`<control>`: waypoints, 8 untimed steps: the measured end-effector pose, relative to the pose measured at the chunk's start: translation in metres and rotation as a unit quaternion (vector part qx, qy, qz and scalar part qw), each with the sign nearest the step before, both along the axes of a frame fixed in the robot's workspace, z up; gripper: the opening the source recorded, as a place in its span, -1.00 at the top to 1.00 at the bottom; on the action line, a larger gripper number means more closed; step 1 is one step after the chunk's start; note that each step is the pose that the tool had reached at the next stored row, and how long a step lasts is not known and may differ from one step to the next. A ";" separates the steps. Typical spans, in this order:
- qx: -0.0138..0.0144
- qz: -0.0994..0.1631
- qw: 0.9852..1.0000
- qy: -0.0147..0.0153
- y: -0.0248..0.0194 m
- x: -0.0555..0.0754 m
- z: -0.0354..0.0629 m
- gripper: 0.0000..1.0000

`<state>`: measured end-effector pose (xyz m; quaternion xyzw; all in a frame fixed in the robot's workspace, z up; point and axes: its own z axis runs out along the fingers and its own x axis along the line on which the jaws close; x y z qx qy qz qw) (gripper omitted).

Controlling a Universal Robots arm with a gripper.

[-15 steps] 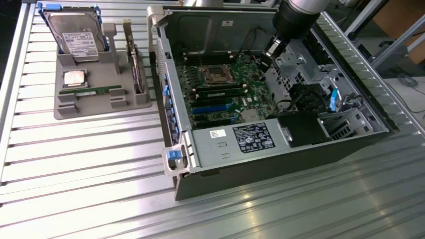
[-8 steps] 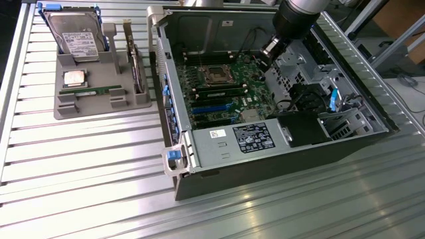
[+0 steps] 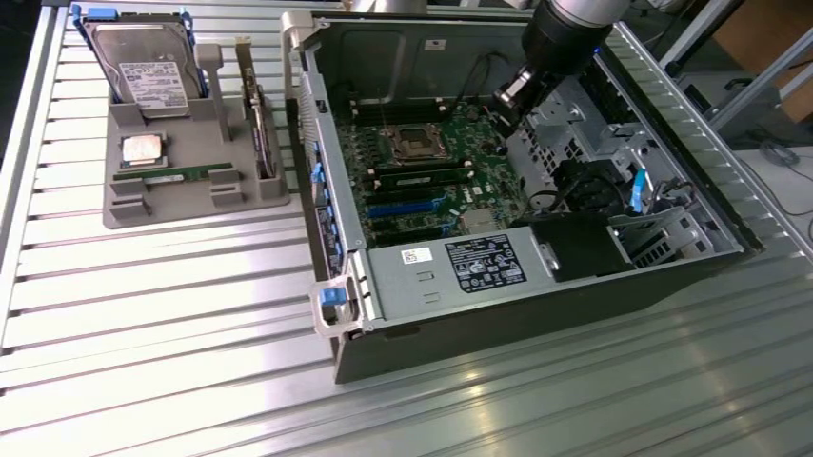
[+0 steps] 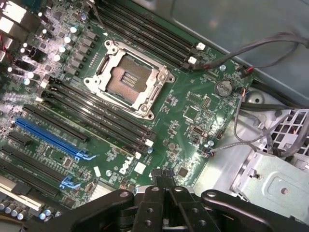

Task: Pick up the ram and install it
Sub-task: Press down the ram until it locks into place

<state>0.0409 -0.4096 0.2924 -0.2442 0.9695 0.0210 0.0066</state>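
Fingers were pressed together, holding nothing, above the green motherboard near its empty silver processor socket in my wrist view. From the exterior view, my gripper hung inside the open grey computer case, while the narrow green ram stick lay well apart on the grey holder tray.
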 end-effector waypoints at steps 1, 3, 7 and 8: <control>0.000 -0.002 1.000 0.000 0.0000 0.000 0.0000 0.79; 0.000 -0.007 1.000 0.000 0.0000 0.000 0.0000 0.79; 0.000 -0.024 1.000 0.000 0.0000 0.000 0.0000 0.79; 0.000 -0.028 1.000 0.000 0.0000 0.000 0.0000 0.79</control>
